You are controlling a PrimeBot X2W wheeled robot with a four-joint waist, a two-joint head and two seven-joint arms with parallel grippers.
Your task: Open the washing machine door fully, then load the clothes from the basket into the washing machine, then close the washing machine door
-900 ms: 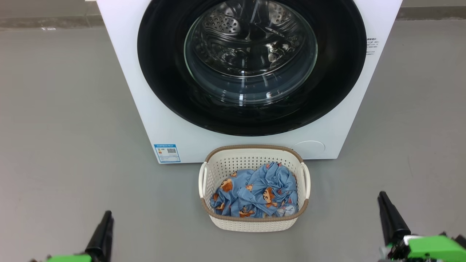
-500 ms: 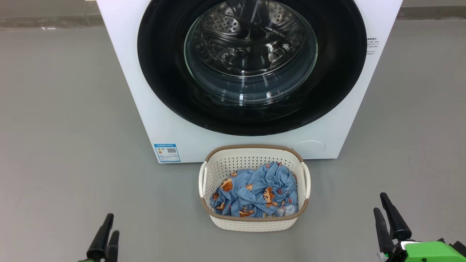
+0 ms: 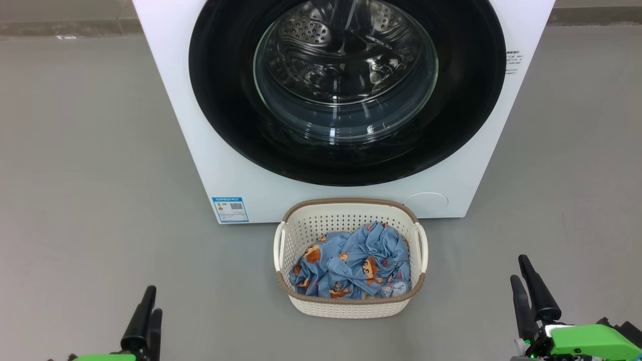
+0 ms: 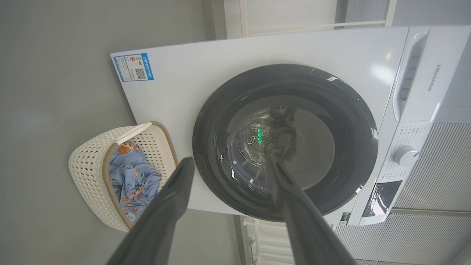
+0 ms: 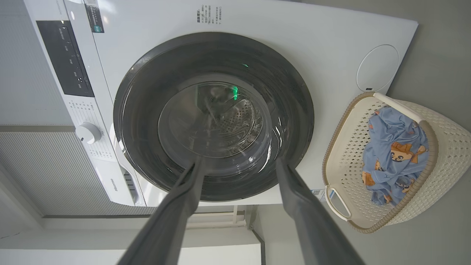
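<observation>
We face the washing machine (image 3: 170, 75), a white front loader standing on the grey floor (image 3: 90, 175). Its door (image 3: 220, 100) lies closed flat against the front, the glossy black rim ringing the clear glass bowl (image 3: 346, 75), through which we see the perforated steel drum. The basket (image 3: 351, 308) sits on the floor just in front of the machine, below the bottom of the door and near the middle of the front; its far rim is close to the white panel, and we cannot tell whether it touches. The clothes (image 3: 351, 263) lie bundled inside the basket, light blue with orange-brown cartoon figures, heaped below the brown rim. A small blue label (image 3: 229, 209) is stuck on the lower left corner of the front, and a round cover (image 3: 425, 204) shows at the lower right, just beyond the basket. Our left gripper (image 3: 153, 301) hangs low at the lower left of the head view, and our right gripper (image 3: 518, 268) at the lower right, each well apart from the basket. In each wrist view the two dark fingers stand spread wide with nothing between them, so both grippers are wide and hold nothing. Both wrist views look toward the door, well apart from it, with no finger touching it; the left wrist view also shows a white dial (image 4: 404, 155) on the control strip above the door
</observation>
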